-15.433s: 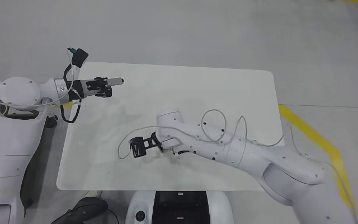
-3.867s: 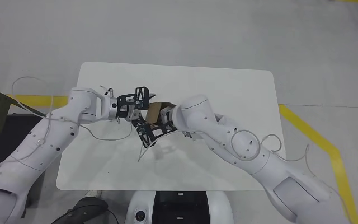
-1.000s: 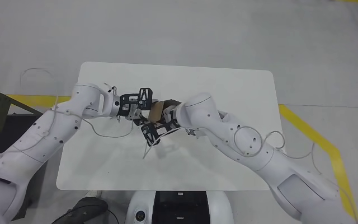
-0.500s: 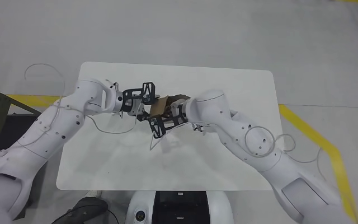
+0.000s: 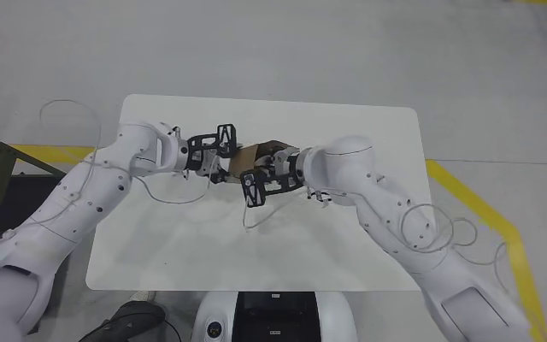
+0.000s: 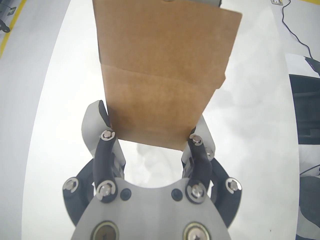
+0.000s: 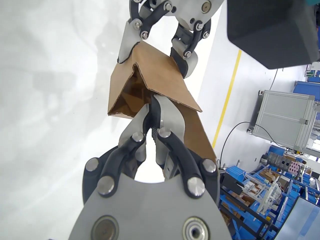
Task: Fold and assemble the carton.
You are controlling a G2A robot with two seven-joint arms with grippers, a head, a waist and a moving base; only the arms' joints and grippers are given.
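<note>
I see the carton [image 5: 256,155] held in the air over the middle of the table [image 5: 359,137], a little toward the table's far edge, with no part of it resting on the tabletop. It is brown cardboard and only partly formed. In the right wrist view the carton [image 7: 150,81] shows two panels meeting in a ridge, with an open, hollow end facing the camera and one long panel trailing off behind.

My left gripper [image 5: 224,159] comes in from the left side of the table and has the carton by one end. In the left wrist view its jaws are spread about as wide as the panel and close in on both side edges, so the left gripper [image 6: 150,126] is clamped across the carton [image 6: 162,76]. A crease runs across the panel just beyond the fingers [image 6: 103,116]. The right wrist view shows the same hold from the other side: the left gripper [image 7: 153,58] has one finger on each slope of the ridge.

My right gripper [image 5: 263,173] comes in from the right side of the table, at the carton's open end. Its jaws are drawn nearly together, and the right gripper [image 7: 152,107] has its tips tucked under the edge of the upper panel, holding nothing there.

The white tabletop [image 7: 50,76] lies bare beneath the carton.
</note>
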